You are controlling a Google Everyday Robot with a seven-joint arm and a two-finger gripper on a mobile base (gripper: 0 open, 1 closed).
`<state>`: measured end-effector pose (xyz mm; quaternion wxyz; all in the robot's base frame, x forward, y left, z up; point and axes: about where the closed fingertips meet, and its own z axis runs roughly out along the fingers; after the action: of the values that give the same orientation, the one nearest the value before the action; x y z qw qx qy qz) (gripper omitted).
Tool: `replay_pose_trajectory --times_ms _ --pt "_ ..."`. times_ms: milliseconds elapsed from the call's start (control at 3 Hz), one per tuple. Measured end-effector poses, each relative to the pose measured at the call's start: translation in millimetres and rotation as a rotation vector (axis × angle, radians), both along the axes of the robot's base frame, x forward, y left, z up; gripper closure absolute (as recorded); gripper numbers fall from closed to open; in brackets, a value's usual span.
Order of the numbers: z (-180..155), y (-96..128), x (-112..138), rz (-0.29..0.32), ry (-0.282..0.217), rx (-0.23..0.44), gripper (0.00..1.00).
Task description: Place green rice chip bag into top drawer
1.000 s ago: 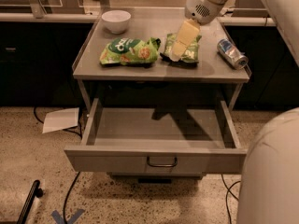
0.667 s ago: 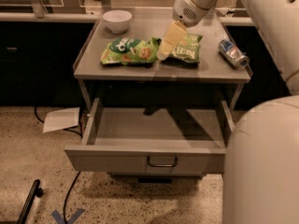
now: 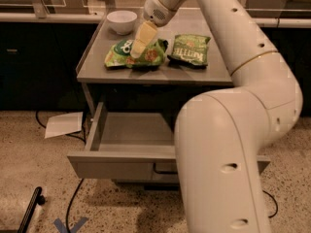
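Note:
The green rice chip bag [image 3: 117, 57] lies on the grey table top [image 3: 204, 74], left of centre, bright green with a dark circle and orange pictures. My gripper [image 3: 138, 50] hangs from the arm coming in from the upper right and sits right over the middle of the bag, well above its surface. The top drawer [image 3: 127, 129] stands pulled open below the table and looks empty inside. Its front panel [image 3: 109, 168] faces me, and my arm hides the right end of its handle and its right half.
A darker olive "KETTLE" bag [image 3: 190, 49] lies right of the rice chip bag. A white bowl [image 3: 121, 21] stands at the table's back left. My large white arm [image 3: 223, 149] fills the right foreground. A sheet of paper [image 3: 63, 124] and cables lie on the floor at the left.
My gripper has moved left from over the KETTLE bag to over the green rice chip bag. The arm now covers the right side of the table and drawer.

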<state>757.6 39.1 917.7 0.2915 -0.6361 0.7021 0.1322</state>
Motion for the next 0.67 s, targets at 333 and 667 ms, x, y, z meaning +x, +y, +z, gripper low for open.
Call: replay_pose_trajectory --times_ms 333,667 --pt "-20 24 15 0.011 0.02 -0.007 0.0" --pt "-60 22 25 -0.023 0.089 -0.039 0.0"
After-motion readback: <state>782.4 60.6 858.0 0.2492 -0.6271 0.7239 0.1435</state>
